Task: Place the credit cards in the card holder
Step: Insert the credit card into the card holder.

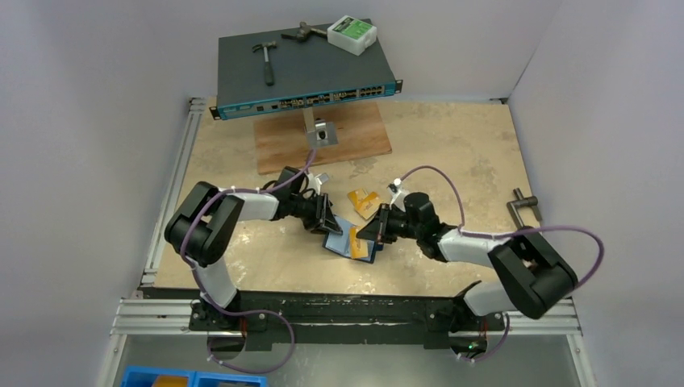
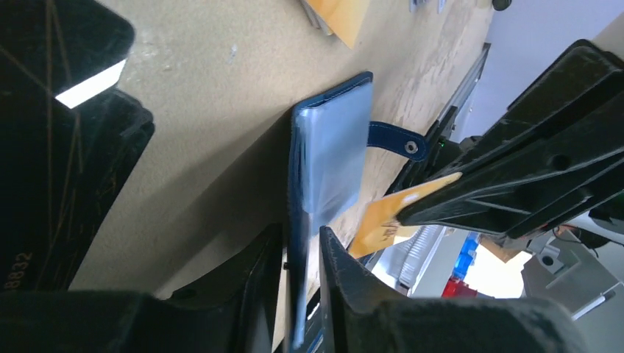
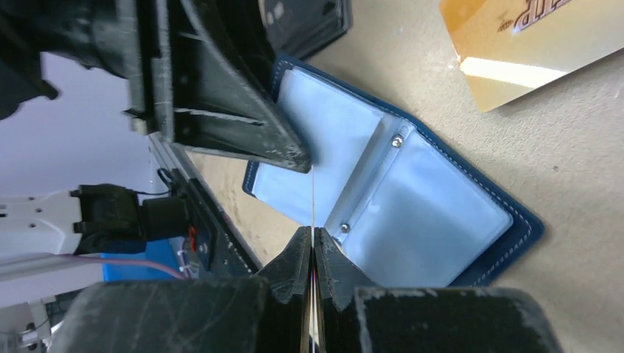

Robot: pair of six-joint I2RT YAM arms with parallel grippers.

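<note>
Right tool (image 3: 313, 243) pinches thin orange-gold card (image 2: 383, 217) edgewise over stitched card holder (image 3: 441, 220).

Ahead of me a network switch (image 1: 302, 76) carries a hammer (image 1: 265, 60) and white box (image 1: 352, 35); wooden board (image 1: 323, 141) lies below.

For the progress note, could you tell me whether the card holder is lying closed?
No, the card holder lies spread open, its pale blue sleeves facing up.
</note>
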